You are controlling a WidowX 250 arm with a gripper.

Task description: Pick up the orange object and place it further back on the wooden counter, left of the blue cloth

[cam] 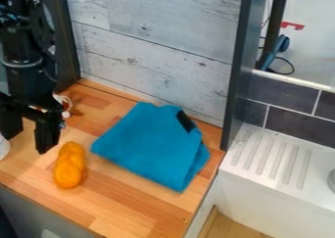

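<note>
The orange, lobed thing [68,164] lay on the near left of the wooden worktop [124,207], which bore it flat. Right of the worktop was a white ribbed drainer [272,161], its grooves probably meant to carry water off. The blue cloth [154,144] sat mid-worktop, right of the orange thing and apart from it, folded over itself, perhaps to keep it compact. At left, the black gripper [27,141] hung just beside the orange thing, its two fingers apart with nothing between them. A white rounded object [3,147], possibly a container, was cut off at the left edge; its contents could not be told.
</note>
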